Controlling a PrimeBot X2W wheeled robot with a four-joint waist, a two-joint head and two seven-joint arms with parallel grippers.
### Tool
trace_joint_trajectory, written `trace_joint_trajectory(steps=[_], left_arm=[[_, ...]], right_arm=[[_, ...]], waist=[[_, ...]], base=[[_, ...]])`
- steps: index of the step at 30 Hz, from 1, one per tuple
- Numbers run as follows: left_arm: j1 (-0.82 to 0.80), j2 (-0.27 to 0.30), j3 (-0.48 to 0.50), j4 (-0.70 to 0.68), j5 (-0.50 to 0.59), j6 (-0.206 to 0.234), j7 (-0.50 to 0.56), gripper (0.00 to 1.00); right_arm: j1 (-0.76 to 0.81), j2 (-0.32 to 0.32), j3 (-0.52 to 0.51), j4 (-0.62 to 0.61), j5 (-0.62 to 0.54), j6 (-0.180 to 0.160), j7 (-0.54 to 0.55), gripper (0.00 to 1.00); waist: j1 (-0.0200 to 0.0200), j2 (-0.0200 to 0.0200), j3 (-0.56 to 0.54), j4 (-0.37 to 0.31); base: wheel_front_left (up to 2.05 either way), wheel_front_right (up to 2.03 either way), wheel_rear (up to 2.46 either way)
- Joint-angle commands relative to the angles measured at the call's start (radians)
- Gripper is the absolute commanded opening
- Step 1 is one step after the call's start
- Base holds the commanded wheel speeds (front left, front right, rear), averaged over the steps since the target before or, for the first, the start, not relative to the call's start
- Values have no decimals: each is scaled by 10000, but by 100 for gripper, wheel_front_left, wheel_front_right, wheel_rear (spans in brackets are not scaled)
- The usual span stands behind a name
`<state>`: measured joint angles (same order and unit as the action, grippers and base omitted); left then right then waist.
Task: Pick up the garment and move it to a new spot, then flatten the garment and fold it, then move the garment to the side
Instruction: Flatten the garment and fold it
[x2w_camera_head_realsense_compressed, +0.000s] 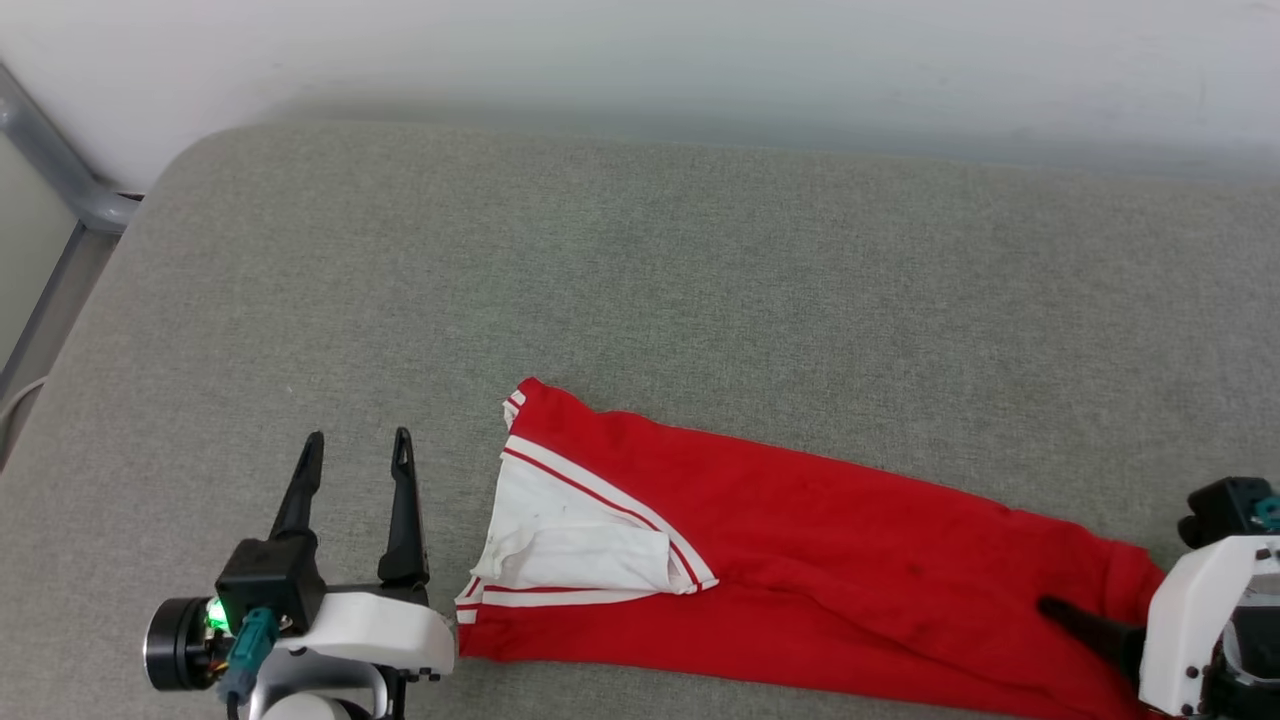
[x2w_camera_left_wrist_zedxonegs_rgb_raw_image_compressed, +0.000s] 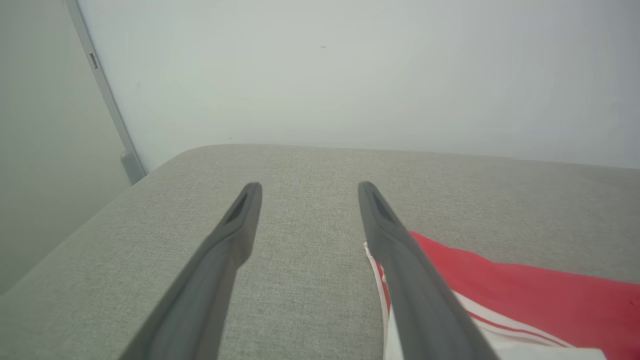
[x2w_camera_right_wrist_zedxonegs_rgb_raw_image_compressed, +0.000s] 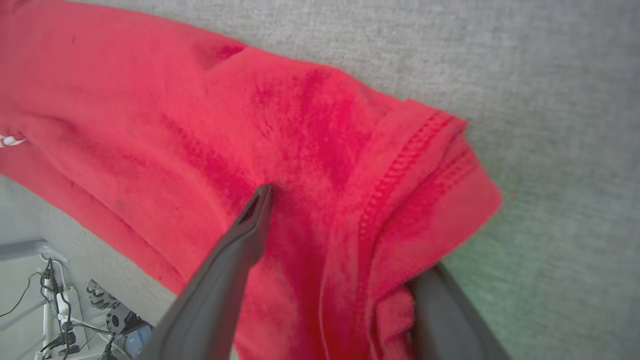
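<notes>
The garment (x2w_camera_head_realsense_compressed: 800, 540) lies folded into a long red strip across the near part of the grey cushioned surface, with a white sleeve and red-white striped trim on top at its left end. My left gripper (x2w_camera_head_realsense_compressed: 358, 440) stands open just left of that end, off the cloth; its right finger (x2w_camera_left_wrist_zedxonegs_rgb_raw_image_compressed: 400, 260) runs along the garment (x2w_camera_left_wrist_zedxonegs_rgb_raw_image_compressed: 525, 290) edge. My right gripper (x2w_camera_head_realsense_compressed: 1075, 615) is at the strip's right end. In the right wrist view it (x2w_camera_right_wrist_zedxonegs_rgb_raw_image_compressed: 335, 215) is open, one finger (x2w_camera_right_wrist_zedxonegs_rgb_raw_image_compressed: 240, 240) lying on the red garment (x2w_camera_right_wrist_zedxonegs_rgb_raw_image_compressed: 175, 110) and the other finger's tip hidden under the hem.
The grey cushioned surface (x2w_camera_head_realsense_compressed: 640, 280) stretches far behind the garment up to a pale wall. A grey metal frame (x2w_camera_head_realsense_compressed: 60, 170) stands off its left corner. Beyond the near edge, cables and gear (x2w_camera_right_wrist_zedxonegs_rgb_raw_image_compressed: 60, 310) lie on the floor.
</notes>
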<state>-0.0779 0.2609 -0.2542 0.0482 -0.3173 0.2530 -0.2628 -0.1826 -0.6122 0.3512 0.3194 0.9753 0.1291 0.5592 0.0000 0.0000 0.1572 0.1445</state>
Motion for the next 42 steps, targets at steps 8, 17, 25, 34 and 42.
trace_joint_trajectory(steps=[8, 17, 25, 34, 42], left_arm=[[569, -735, 918, 50, 1001, -606, -22, 100], [957, -1384, 1734, 95, 1842, -1394, -24, 100], [1122, -1620, 2140, 179, 2199, -1735, -23, 100], [1308, -1729, 2419, 339, 2462, -2048, -23, 100], [1448, -1878, 2487, 417, 2609, -2226, -24, 100]], right_arm=[[-130, 108, 1070, 318, -122, 24, -678, 0], [-487, -960, 1279, 1051, -183, 3, -1500, 0], [-673, -1826, 1074, 1908, -364, 4, -1852, 0], [-698, -2377, 1044, 1772, 17, 6, -1662, 0], [-206, -2273, 772, -841, 1082, 10, -984, 0]], waist=[[0, 0, -87, 33], [0, 0, -419, -147], [0, 0, -664, -268], [0, 0, -908, -379], [0, 0, -1123, -459]], base=[[0, 0, 0], [0, 0, 0], [0, 0, 0], [0, 0, 0], [0, 0, 0]])
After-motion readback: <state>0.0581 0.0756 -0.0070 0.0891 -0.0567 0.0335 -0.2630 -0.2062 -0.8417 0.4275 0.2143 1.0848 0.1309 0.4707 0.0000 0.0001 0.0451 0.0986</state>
